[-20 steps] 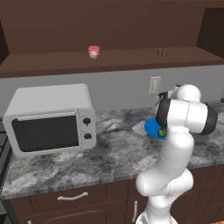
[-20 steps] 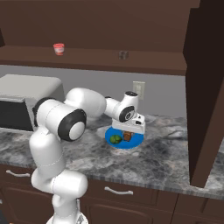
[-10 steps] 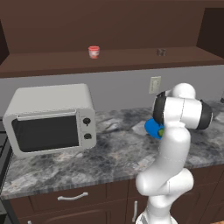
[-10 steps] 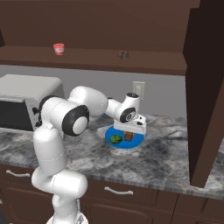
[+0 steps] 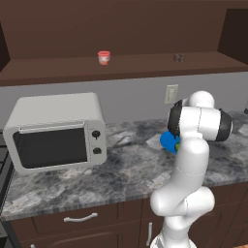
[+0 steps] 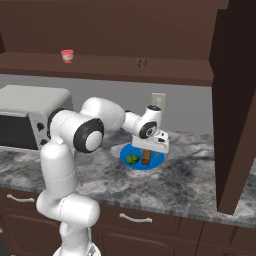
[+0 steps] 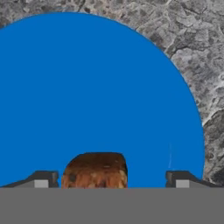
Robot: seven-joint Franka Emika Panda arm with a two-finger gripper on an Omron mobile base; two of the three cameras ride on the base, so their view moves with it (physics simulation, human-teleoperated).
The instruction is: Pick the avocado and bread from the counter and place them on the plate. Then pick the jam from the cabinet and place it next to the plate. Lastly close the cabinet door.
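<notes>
The blue plate lies on the marbled counter with the green avocado and the brown bread side by side on it. My gripper hangs just over the bread. In the hand view the gripper is open, its left fingertip almost touching the bread and the right one well clear of it, above the plate. The jam stands on the cabinet shelf at the left. The cabinet door stands open at the right. My arm hides most of the plate in the left base view.
A grey microwave sits on the counter at the left. A small dark cup stands on the shelf right of the jam. A wall socket is behind the plate. Drawers with silver handles run below.
The jaws have gone from shut on the bread to wide open, leaving the bread lying on the plate. The arm has barely shifted.
</notes>
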